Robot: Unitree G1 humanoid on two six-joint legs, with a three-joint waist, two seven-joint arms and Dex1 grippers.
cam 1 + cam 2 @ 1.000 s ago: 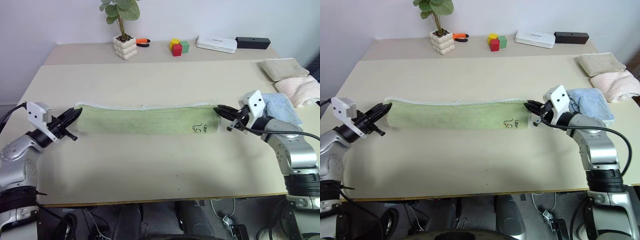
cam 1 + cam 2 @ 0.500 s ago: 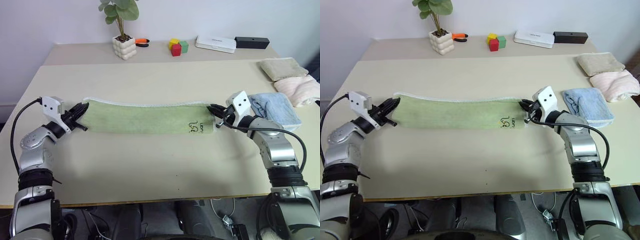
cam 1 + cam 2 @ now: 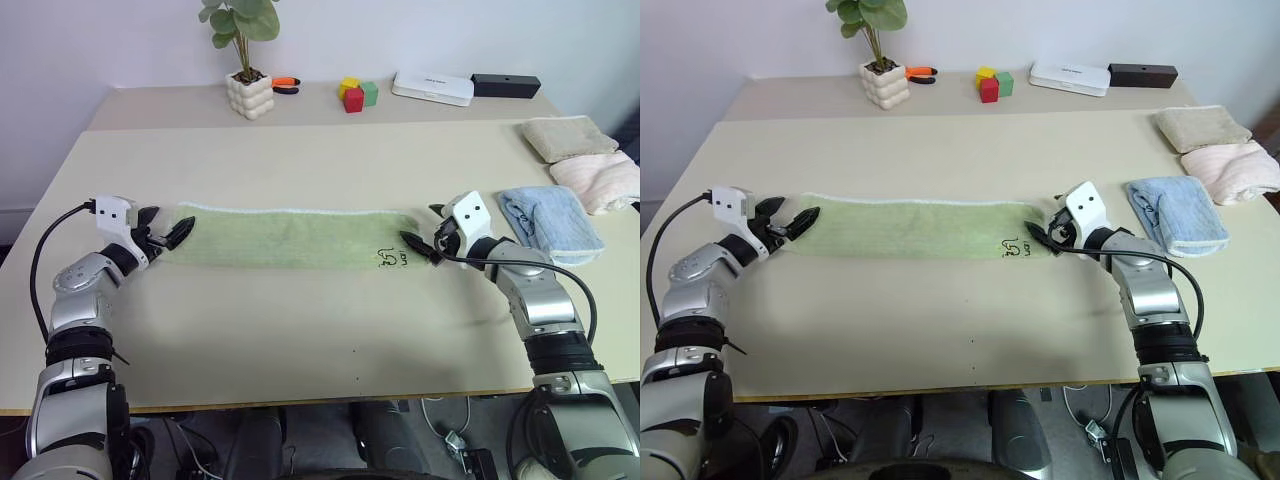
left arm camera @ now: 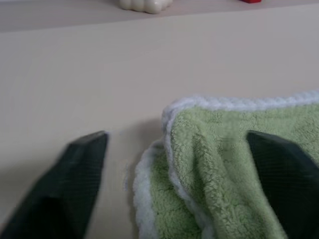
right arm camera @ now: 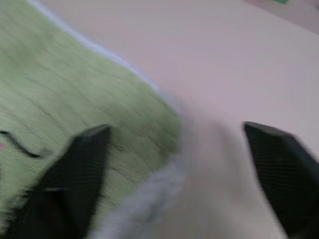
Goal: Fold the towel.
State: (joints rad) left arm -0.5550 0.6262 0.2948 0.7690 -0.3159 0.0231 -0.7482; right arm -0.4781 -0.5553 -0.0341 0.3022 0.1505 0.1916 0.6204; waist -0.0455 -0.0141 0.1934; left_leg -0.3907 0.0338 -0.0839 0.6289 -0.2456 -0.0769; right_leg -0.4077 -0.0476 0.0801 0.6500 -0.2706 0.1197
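A: Left eye view, left to right. Left gripper (image 3: 168, 236) at towel (image 3: 290, 238) left end, fingers spread wide, nothing pinched. Confirmed in left wrist view: two layers of green pile with white trim lying loose between the black fingers (image 4: 75, 174).

B: Towel position?

A: Flat on table (image 3: 300, 330), mid-table, stretched as a long narrow band between both arms. Already doubled lengthwise, judging by stacked edges at left end. Dark mark near right end, facing up.

B: Right side?

A: Right gripper (image 3: 425, 240) at towel right end, fingers likewise apart, one finger over the cloth corner, other over bare table in right wrist view. No grip on anything. Blue towel (image 3: 550, 222) just beyond the right arm, apart from the green one; beige towel (image 3: 567, 137) and pink towel (image 3: 603, 180) farther right.

B: Progress estimate?

A: First lengthwise fold done and laid down, released at both ends. Remaining, as judged: at least one end-to-end fold to bring the band down to a compact stack like the neighbours. Roughly halfway.
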